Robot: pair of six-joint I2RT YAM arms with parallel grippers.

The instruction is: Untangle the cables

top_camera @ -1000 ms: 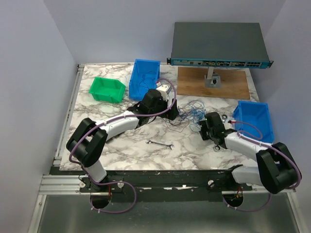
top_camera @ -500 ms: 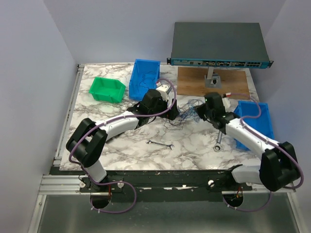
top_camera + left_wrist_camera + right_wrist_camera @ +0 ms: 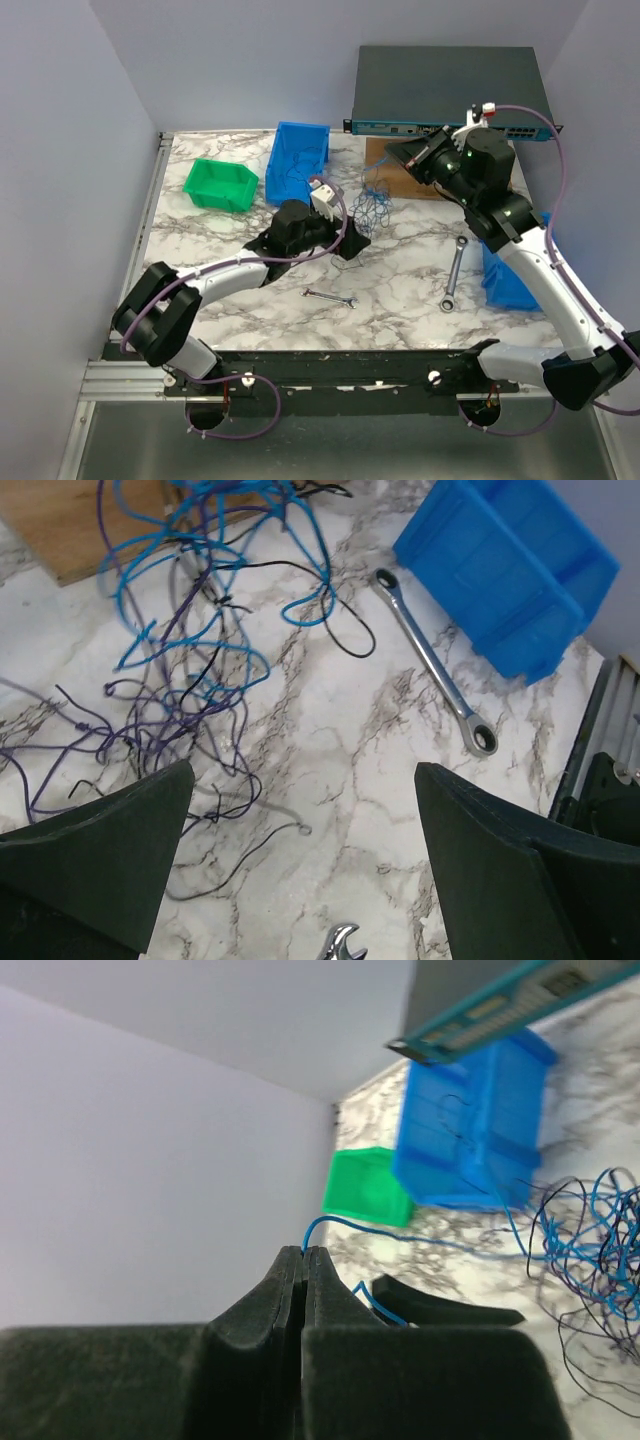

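Note:
The cables point(image 3: 372, 208) are a loose tangle of thin blue, black and purple wires at the middle of the marble table. In the left wrist view the cables point(image 3: 190, 630) spread across the upper left, part lifted off the table. My right gripper point(image 3: 392, 150) hangs high above the table's back, shut on one blue wire that runs down into the tangle. The right wrist view shows its jaws point(image 3: 303, 1252) pressed together on that blue wire, with the cables point(image 3: 590, 1250) below at the right. My left gripper point(image 3: 350, 243) sits low beside the tangle, open point(image 3: 305, 770) with nothing between its fingers.
A green bin point(image 3: 220, 185) and a blue bin point(image 3: 297, 160) stand at the back left, another blue bin point(image 3: 505, 280) at the right edge. A ring wrench point(image 3: 452, 275) and a small wrench point(image 3: 330, 297) lie on the table. A network switch point(image 3: 450, 90) stands over a wooden board point(image 3: 400, 185).
My right gripper went from near the table's right side to the tangle, shut on a blue wire, then rose toward the back, pulling the tangle up. The left gripper shifted slightly nearer.

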